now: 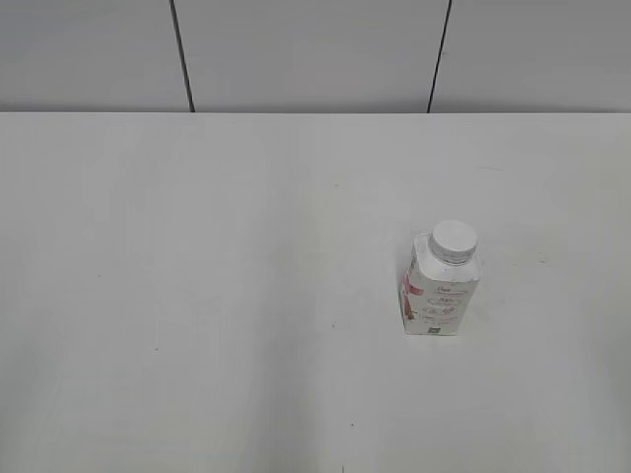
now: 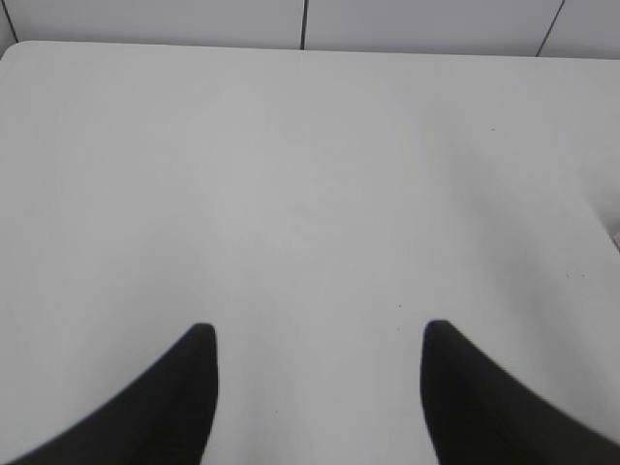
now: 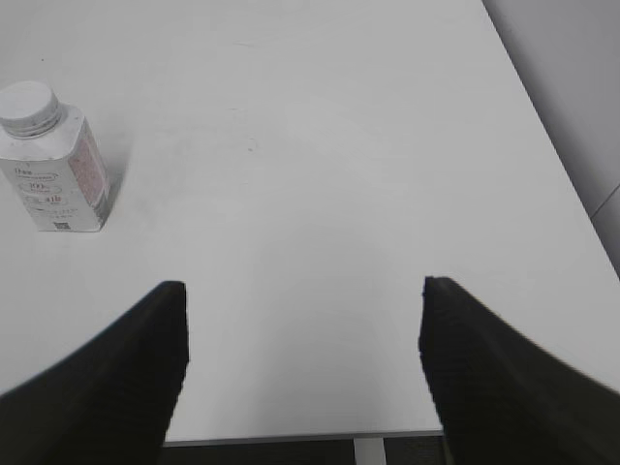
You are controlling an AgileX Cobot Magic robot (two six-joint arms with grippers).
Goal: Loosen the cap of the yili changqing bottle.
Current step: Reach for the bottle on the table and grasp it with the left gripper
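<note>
- And here we are at the start: the yili changqing bottle [image 1: 443, 292] stands upright on the white table [image 1: 197, 296], right of centre in the exterior view, the cap [image 1: 454, 239] on its neck.
- Neither arm shows in the exterior view; nothing touches the bottle.
- The left gripper [image 2: 320, 334] hangs part open over bare table, holding nothing, the bottle nowhere in its view.
- The right gripper [image 3: 302, 291] is spread wide, empty, with the bottle well apart from it, up in the far-left corner of its view.
- The job now, I'd say, is the approach: one gripper should clamp the squarish body low and firm, flat pads on flat sides, so it can't spin.
- The other should come straight down over the ribbed cap and centre on it before closing, or the light bottle may tip.
</note>
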